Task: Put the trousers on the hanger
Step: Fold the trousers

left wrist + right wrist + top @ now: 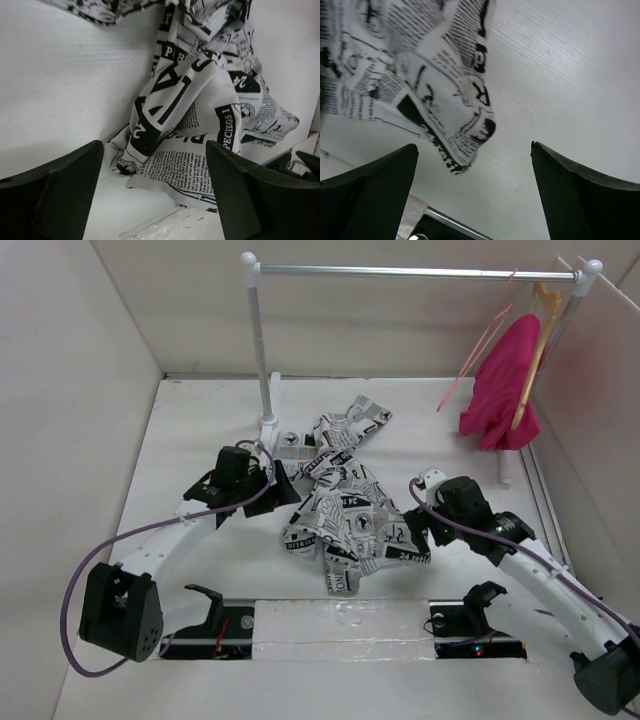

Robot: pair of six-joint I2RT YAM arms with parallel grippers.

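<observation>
The trousers [345,505], white with black newspaper print, lie crumpled in a heap on the white table [200,420] between the two arms. My left gripper [283,490] is low at the heap's left edge, open; in the left wrist view [155,187] a printed fold of the trousers [190,105] lies just ahead of its fingers. My right gripper [416,527] is at the heap's right edge, open; in the right wrist view [475,187] a corner of the trousers [435,100] lies ahead and to the left. The hanger [472,362], thin salmon-pink wire, hangs from the rail at the back right.
A metal rail [415,272] on a white post [257,350] spans the back. A magenta garment [503,380] hangs there on a pale wooden hanger [538,335], beside the wire one. White walls close in the table on three sides.
</observation>
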